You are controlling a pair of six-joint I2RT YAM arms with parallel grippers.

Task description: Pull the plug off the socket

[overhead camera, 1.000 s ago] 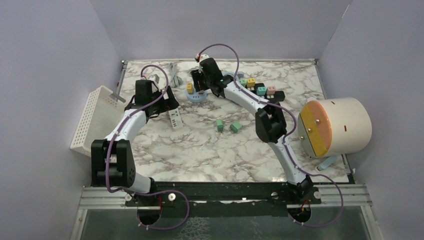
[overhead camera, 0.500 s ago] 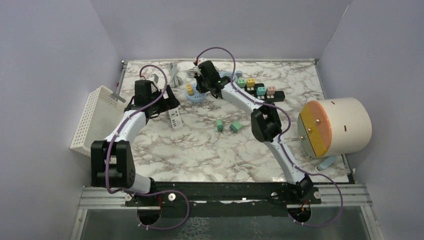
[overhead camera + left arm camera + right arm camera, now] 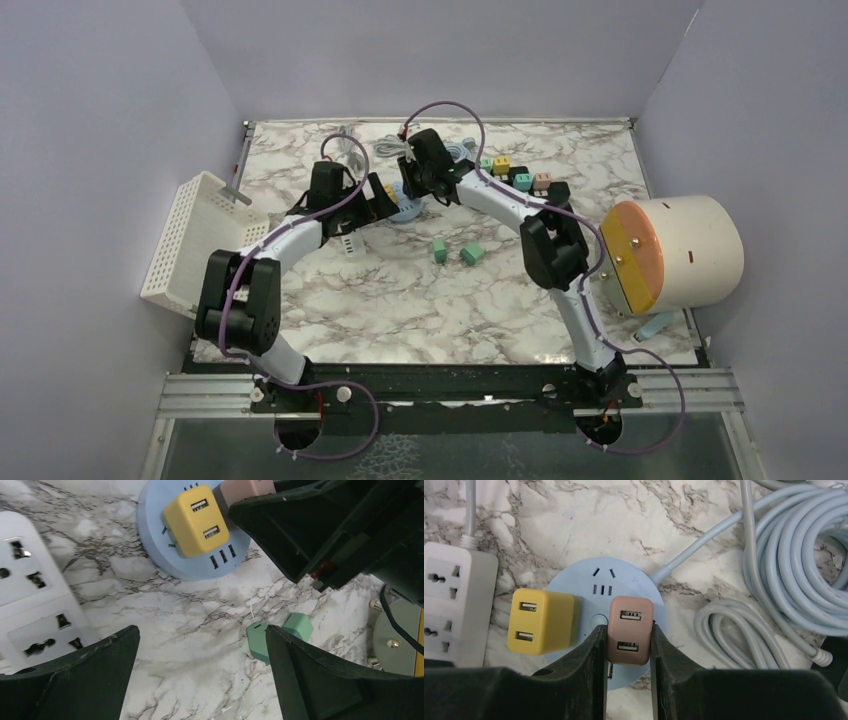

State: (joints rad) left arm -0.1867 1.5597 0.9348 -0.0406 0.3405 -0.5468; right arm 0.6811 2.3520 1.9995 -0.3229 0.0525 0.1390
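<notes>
Right gripper (image 3: 628, 636) clenched on pink plug (image 3: 630, 624) in blue socket (image 3: 574, 582), yellow plug (image 3: 543, 621) alongside, left gripper (image 3: 200, 652) released

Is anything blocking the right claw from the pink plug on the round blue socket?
Nothing visible does. The right claw is closed against both sides of the pink plug; the yellow plug stands beside it, not touching.

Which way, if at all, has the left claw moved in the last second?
Yes. Seen from above, the left claw has swung right, away from the white slatted basket and up to the round blue socket.
</notes>
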